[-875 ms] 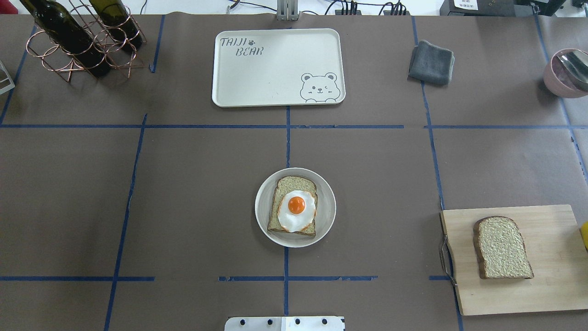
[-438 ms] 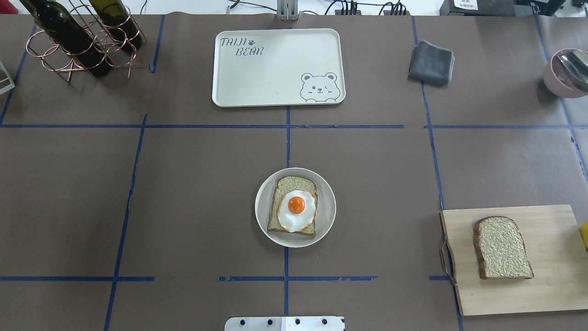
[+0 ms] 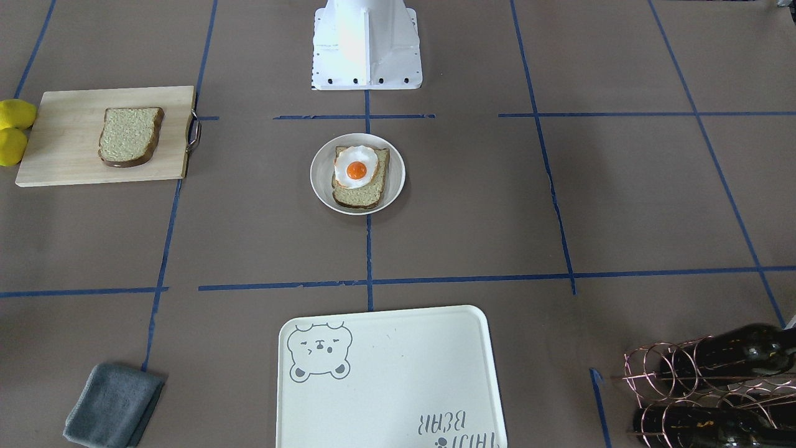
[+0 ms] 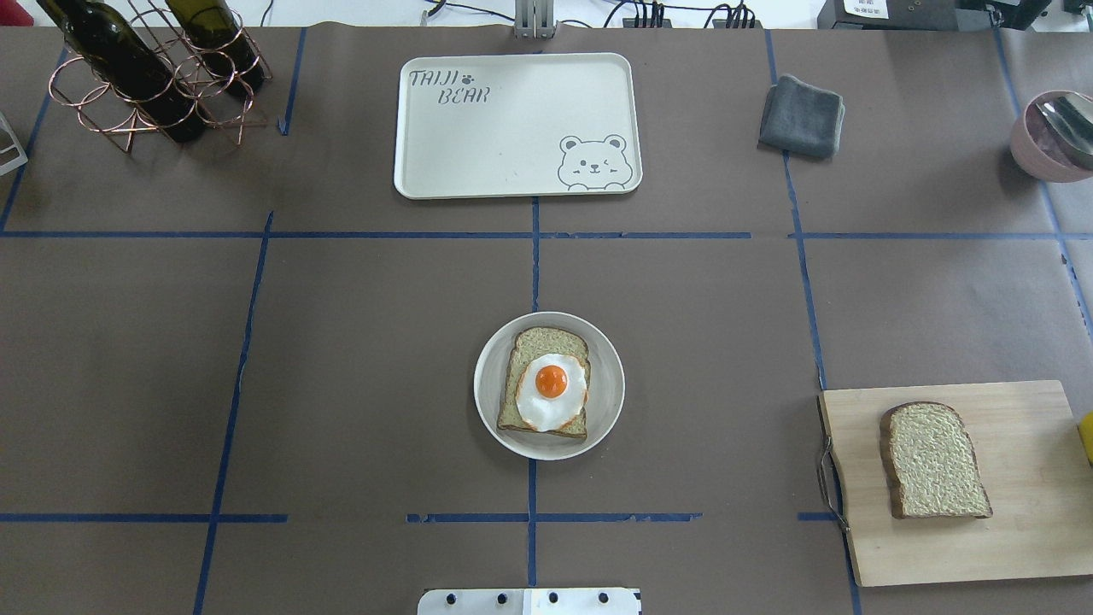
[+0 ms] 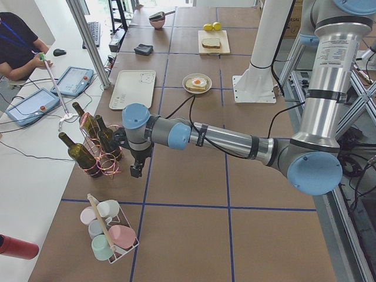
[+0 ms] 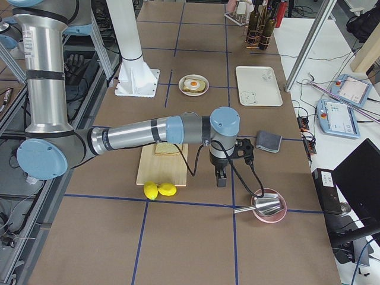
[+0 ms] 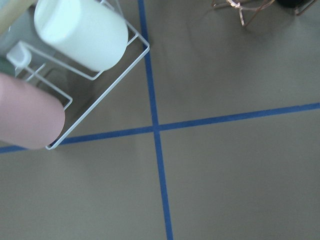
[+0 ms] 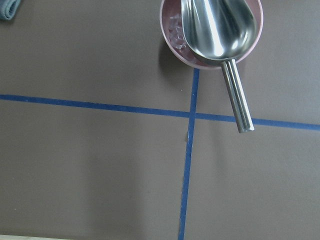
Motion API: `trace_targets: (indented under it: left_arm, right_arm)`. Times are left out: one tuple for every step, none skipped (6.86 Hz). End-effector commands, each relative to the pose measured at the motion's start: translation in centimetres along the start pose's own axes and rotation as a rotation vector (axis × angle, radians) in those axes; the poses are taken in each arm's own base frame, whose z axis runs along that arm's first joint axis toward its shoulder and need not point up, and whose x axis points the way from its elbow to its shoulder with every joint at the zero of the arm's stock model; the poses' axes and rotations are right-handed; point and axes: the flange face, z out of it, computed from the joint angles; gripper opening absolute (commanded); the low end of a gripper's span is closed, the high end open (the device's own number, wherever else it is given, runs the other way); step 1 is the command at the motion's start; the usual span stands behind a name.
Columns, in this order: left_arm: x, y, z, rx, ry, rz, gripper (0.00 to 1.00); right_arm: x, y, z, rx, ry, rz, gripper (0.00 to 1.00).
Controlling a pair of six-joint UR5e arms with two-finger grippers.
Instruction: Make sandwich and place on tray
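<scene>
The sandwich lies in two parts. One bread slice (image 4: 546,342) topped with a fried egg (image 4: 552,390) rests in a small round white dish (image 4: 491,401) at the table's centre. The other bread slice (image 4: 935,461) lies on a wooden cutting board (image 4: 1016,547) at the right. The cream tray (image 4: 517,124) with the bear drawing sits at the far centre with nothing on it. My left gripper (image 5: 136,170) hangs beside the bottle rack, far left of the dish. My right gripper (image 6: 221,178) hovers past the board, near the pink bowl. Whether either is open or shut I cannot tell.
A copper rack with wine bottles (image 4: 145,73) stands far left, a folded grey cloth (image 4: 803,115) far right, and a pink bowl with a metal scoop (image 4: 1055,137) at the right edge. Lemons (image 3: 13,130) lie beside the board. A wire rack of cups (image 5: 108,235) sits near the left gripper.
</scene>
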Motion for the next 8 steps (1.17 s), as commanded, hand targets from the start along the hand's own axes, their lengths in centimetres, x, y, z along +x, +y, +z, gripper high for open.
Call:
trace_targets:
  left_arm:
    - [5.7, -2.5, 1.3, 0.025, 0.024, 0.141, 1.0]
    - [7.5, -3.1, 0.6, 0.08, 0.027, 0.21, 1.0]
    - [8.4, -3.5, 0.7, 0.112, 0.037, 0.214, 1.0]
    - [10.8, -3.8, 1.4, 0.14, 0.066, 0.211, 1.0]
    - [14.1, -4.2, 2.0, 0.154, 0.115, 0.056, 1.0]
    - [17.2, -4.2, 2.8, 0.167, 0.166, -0.017, 1.0]
    - [21.6, -4.1, 4.2, 0.151, 0.229, -0.096, 1.0]
    - [25.5, -4.7, 5.0, 0.13, 0.278, -0.158, 1.0]
  right_arm:
    - [-5.4, -1.2, 2.5, -0.033, -0.052, 0.026, 1.0]
    - [-9.1, -1.9, 3.6, 0.005, -0.075, 0.095, 1.0]
    - [-12.5, -1.6, 5.6, 0.043, -0.116, 0.133, 1.0]
    - [-14.4, 0.9, 8.1, 0.069, -0.167, 0.177, 1.0]
    - [-13.5, 5.2, 10.5, 0.097, -0.178, 0.142, 1.0]
    - [-12.0, 8.2, 11.2, 0.1, -0.186, 0.132, 1.0]
    - [-12.3, 10.2, 11.2, 0.076, -0.193, 0.15, 1.0]
    - [-13.5, 12.2, 11.4, 0.034, -0.195, 0.177, 1.0]
